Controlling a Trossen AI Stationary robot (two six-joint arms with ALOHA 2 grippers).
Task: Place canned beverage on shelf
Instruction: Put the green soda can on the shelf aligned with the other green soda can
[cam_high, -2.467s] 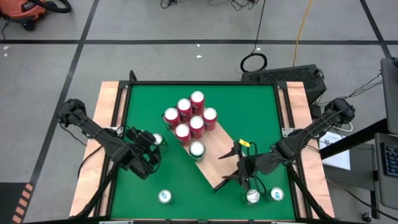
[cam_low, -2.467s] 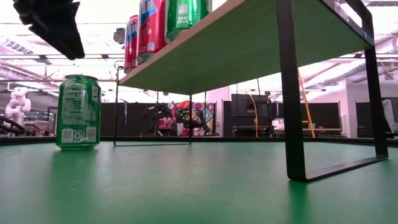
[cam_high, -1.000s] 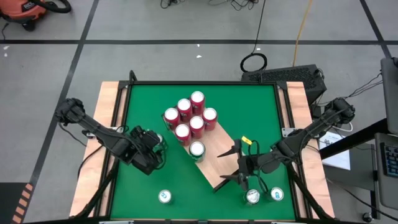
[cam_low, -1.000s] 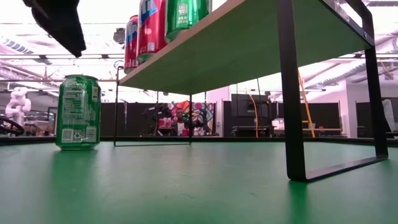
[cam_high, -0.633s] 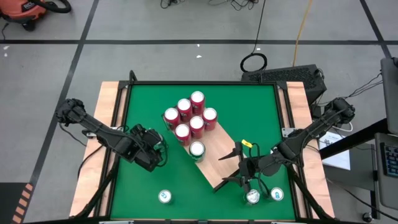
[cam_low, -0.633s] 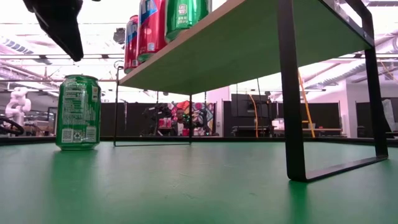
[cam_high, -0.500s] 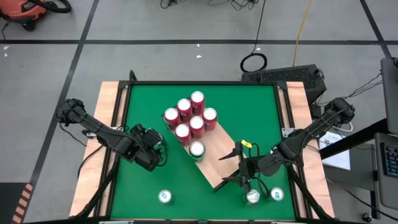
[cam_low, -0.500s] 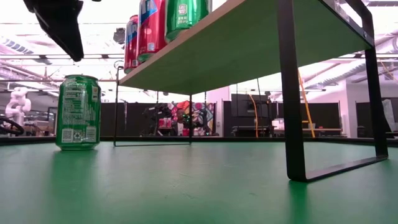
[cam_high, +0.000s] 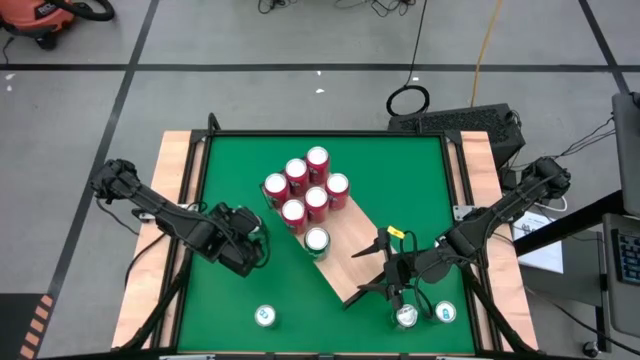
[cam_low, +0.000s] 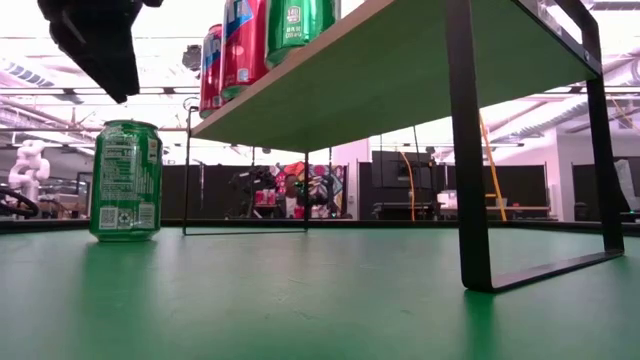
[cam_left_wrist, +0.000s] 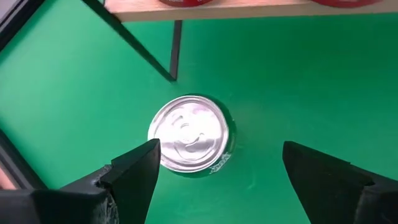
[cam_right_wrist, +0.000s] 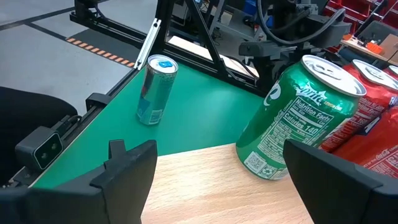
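The left gripper (cam_left_wrist: 214, 165) hangs spread, straight above a green can (cam_left_wrist: 189, 133) that stands upright on the counter (cam_high: 400, 180) just beside the shelf (cam_high: 360, 250). The right gripper (cam_high: 385, 268), also spread, waits over the shelf, farther from that can.

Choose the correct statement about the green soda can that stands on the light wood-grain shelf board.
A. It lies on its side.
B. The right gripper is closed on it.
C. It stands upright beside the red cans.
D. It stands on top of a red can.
C: the green soda can stands upright on the light wood-grain shelf board, next to the red cans, ahead of the open right gripper.
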